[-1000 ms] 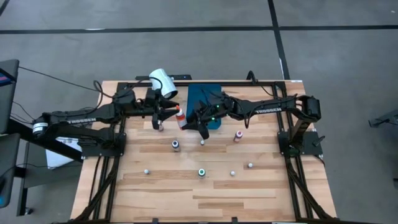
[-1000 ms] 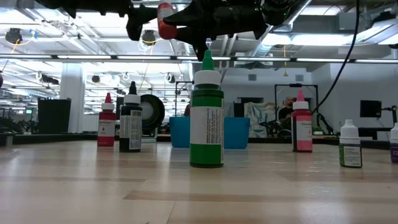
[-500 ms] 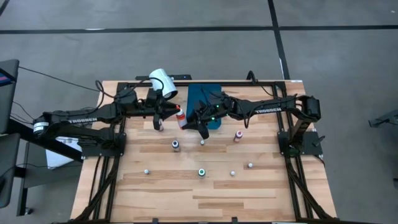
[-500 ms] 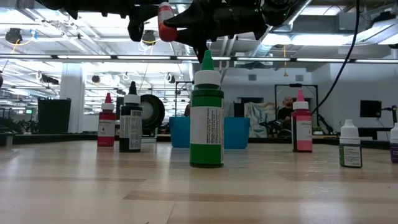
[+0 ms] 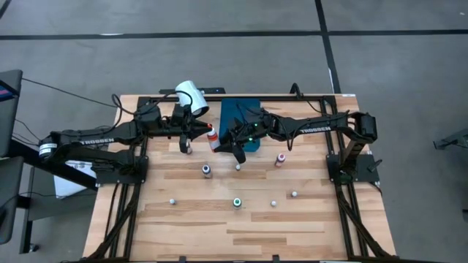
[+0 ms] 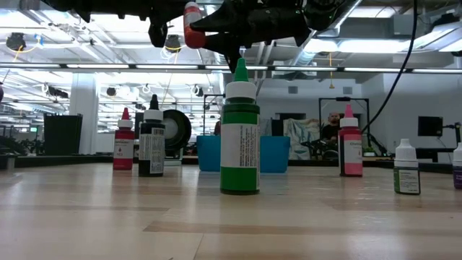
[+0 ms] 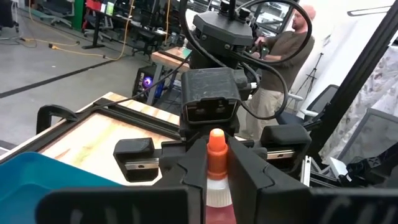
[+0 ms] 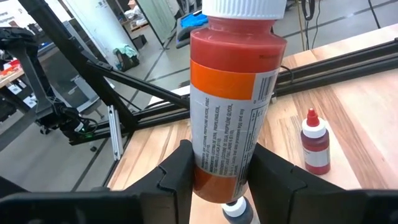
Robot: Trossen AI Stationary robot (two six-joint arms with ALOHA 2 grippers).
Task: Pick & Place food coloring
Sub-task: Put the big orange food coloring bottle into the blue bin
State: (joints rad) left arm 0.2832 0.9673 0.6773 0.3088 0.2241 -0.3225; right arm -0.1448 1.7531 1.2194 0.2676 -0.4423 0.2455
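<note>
Above the table's upper middle in the high view, both grippers meet at one orange-red food coloring bottle (image 5: pixel 212 136), held up off the wood. The left gripper (image 5: pixel 199 132) has its fingers (image 7: pixel 193 163) pressed against the bottle's cap end, tip pointing away in its wrist view. The right gripper (image 5: pixel 227 138) clasps the bottle's body between its fingers (image 8: pixel 177 171). Just behind lies the blue tray (image 5: pixel 238 109). Other bottles stand scattered lower down, a green bottle (image 6: pixel 240 130) nearest the low camera.

Orange bottle (image 8: pixel 233 112) cap cut off.
</note>
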